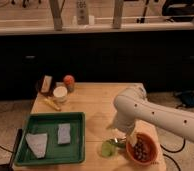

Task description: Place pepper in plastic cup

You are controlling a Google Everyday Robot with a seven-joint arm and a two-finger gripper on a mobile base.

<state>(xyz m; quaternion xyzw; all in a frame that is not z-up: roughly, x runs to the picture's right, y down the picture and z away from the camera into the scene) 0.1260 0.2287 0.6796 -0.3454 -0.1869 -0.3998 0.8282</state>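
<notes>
A pale green plastic cup [108, 148] stands near the table's front edge, just left of a red bowl [141, 149]. A small darker green thing, probably the pepper [118, 143], sits at the cup's right rim, right under my gripper [122, 138]. The gripper hangs from the white arm [155, 116], which reaches in from the right and hides most of it. I cannot tell whether the pepper is held or rests on the cup.
A green tray [51, 156] at the front left holds a grey sponge [64, 133] and a pale cloth [35, 143]. A white cup [60, 94], an orange fruit [69, 82], a brown item [46, 83] and a yellow item [52, 104] sit at the back left.
</notes>
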